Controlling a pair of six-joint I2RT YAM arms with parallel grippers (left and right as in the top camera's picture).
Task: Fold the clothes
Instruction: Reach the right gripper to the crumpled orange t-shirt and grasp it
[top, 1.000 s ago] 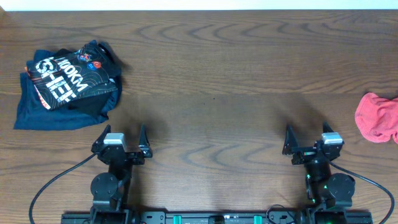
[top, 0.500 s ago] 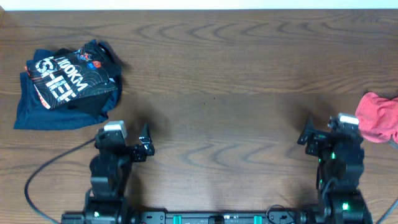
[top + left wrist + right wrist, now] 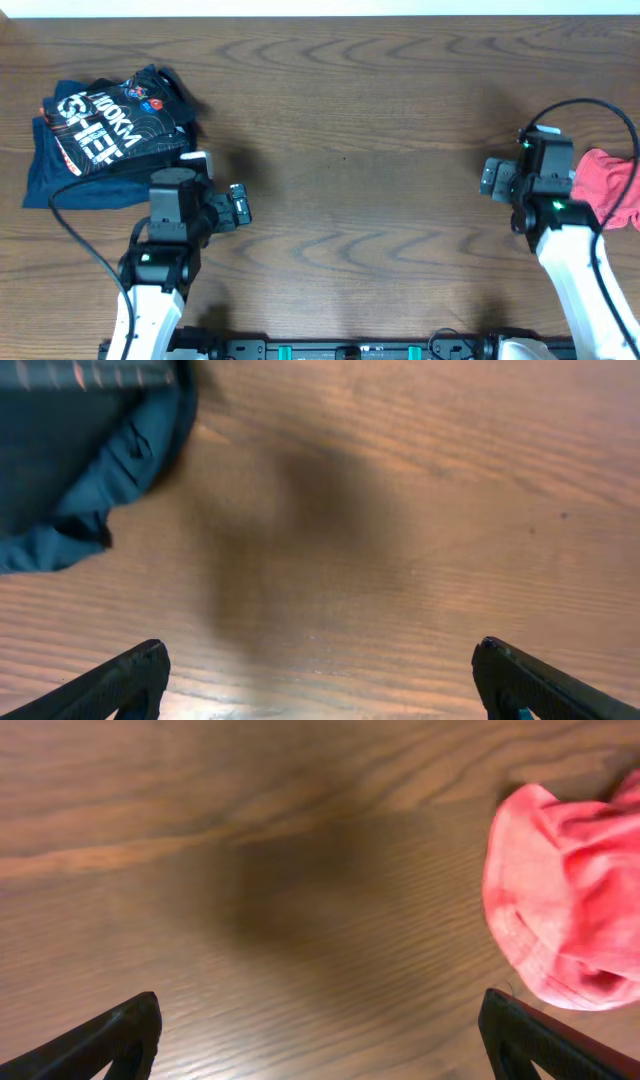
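The coral-red shirt (image 3: 608,190) lies crumpled in a heap at the table's right edge, partly cut off by the overhead view. Its logo does not show. It also shows at the right of the right wrist view (image 3: 565,900). My right gripper (image 3: 520,178) is open and empty above bare wood, just left of the shirt and not touching it; its fingers (image 3: 320,1035) are spread wide. My left gripper (image 3: 205,200) is open and empty over bare wood on the left side, with its fingers (image 3: 320,680) wide apart.
A pile of navy and black garments with white lettering (image 3: 105,140) lies at the far left, just above-left of the left gripper; its edge shows in the left wrist view (image 3: 90,460). Black cables trail from both arms. The table's far edge runs along the top.
Both arms have come down a little and reached forward. The left gripper has moved toward the navy pile, the right gripper toward the coral-red shirt. Neither garment has moved.
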